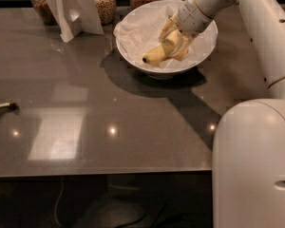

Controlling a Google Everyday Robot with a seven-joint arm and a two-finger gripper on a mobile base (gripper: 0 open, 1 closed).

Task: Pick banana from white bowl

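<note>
In bowl (154, 70): gripper (175, 41) around yellow banana (156, 55)

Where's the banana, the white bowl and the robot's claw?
banana (156, 54), camera view, its yellow middle.
white bowl (154, 69), camera view, its front wall.
claw (175, 42), camera view, its tip, down in the bowl at the banana.

Gripper (174, 43) in bowl (118, 38) w/ 2 bananas (156, 55); 3 jars (104, 4).
</note>
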